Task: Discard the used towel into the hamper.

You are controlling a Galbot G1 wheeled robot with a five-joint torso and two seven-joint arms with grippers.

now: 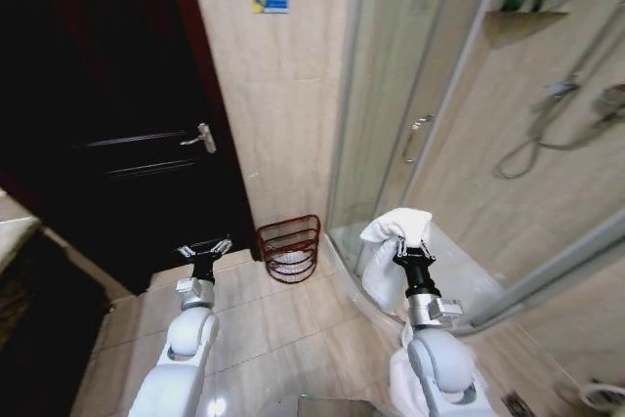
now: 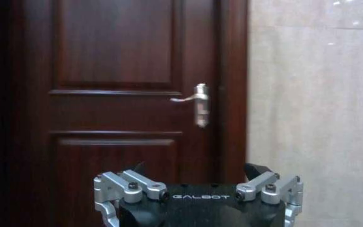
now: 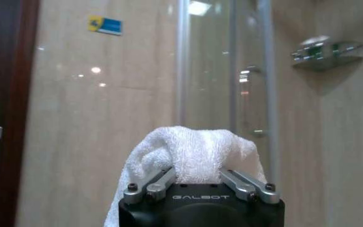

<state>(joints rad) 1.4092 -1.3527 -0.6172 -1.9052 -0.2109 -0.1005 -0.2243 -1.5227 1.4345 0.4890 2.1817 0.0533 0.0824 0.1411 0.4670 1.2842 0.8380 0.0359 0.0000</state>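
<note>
One used towel (image 1: 389,241), white, was held clamped in the right gripper (image 1: 414,246), jaws closed on its bunched top. Carrying step judged in hand. The hamper (image 1: 289,247) was placed on the floor, well apart from those jaws, nearer the left gripper (image 1: 203,248), jaws spread, empty. A move across above its rim was judged needed.

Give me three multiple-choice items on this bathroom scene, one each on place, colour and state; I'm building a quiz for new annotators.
1. Where does the hamper stand?
A. On the floor by the tiled wall, between the door and the shower glass
B. Inside the shower
C. On the shelf

2. What colour is the towel?
A. Blue
B. White
C. Red-brown

3. What is the right gripper doing?
A. Hanging open
B. Resting in the hamper
C. Holding the towel in its jaws

Answers: 1 A, the hamper sits at the foot of the wall; 2 B, the cloth is white; 3 C, the towel drapes from the closed jaws.
</note>
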